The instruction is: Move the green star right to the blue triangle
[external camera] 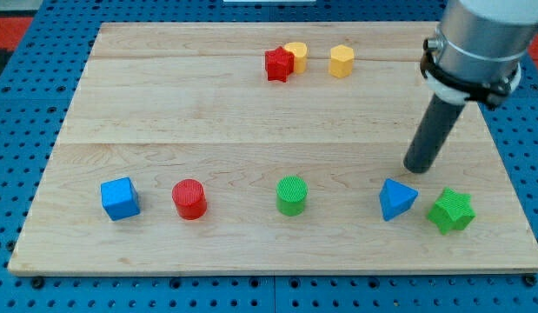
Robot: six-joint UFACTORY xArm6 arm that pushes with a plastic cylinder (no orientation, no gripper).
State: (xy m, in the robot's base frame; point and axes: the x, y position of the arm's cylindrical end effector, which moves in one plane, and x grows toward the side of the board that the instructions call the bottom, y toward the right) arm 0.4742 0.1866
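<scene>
The green star (pixel 451 211) lies on the wooden board near the view's bottom right. The blue triangle (pixel 396 199) lies just to its left, with a small gap between them. My tip (pixel 417 168) rests on the board just above the blue triangle and up-left of the green star, touching neither.
A green cylinder (pixel 292 195), a red cylinder (pixel 189 199) and a blue cube (pixel 120 198) stand in a row to the left. A red star (pixel 278 64), a yellow block (pixel 295 56) and a yellow hexagon (pixel 342 61) sit near the top. The board's right edge (pixel 521 200) is close to the star.
</scene>
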